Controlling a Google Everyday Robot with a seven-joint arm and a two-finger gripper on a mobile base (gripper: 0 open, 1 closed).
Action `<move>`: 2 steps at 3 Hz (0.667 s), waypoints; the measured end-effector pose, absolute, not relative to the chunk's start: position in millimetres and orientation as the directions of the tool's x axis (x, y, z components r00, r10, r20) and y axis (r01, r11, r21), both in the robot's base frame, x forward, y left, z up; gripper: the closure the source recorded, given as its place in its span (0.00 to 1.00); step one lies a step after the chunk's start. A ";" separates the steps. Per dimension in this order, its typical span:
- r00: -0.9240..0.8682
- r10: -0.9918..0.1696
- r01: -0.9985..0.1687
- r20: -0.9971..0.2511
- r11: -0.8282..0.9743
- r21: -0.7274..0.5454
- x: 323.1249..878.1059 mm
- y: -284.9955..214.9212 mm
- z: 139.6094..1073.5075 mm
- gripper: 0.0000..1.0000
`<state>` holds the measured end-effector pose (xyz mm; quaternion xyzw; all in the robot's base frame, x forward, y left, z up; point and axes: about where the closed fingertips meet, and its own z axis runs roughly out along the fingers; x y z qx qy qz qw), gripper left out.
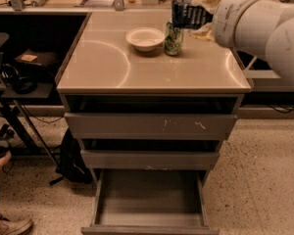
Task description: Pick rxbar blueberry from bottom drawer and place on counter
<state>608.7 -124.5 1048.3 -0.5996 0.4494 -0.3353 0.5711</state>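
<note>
Gripper (205,16) holds the rxbar blueberry (188,14) in the air above the counter; bottom drawer (149,199) is open. We'd lower it flat onto bare tabletop (112,62) in front of the can, avoiding the bowl (145,37) left of the can, then release.

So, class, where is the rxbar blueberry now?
In the camera view, the rxbar blueberry hangs in the gripper over the back right of the counter, up and to the right of the green can.

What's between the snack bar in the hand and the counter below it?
Only air under the rxbar blueberry that the hand holds at the back right; camera view.
</note>
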 end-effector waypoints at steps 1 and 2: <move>0.373 -0.924 -0.263 -0.079 -0.024 -0.964 683.6 -168.0 990.4 1.00; 0.468 -0.877 -0.377 -0.105 -0.090 -0.922 747.1 -151.1 924.1 1.00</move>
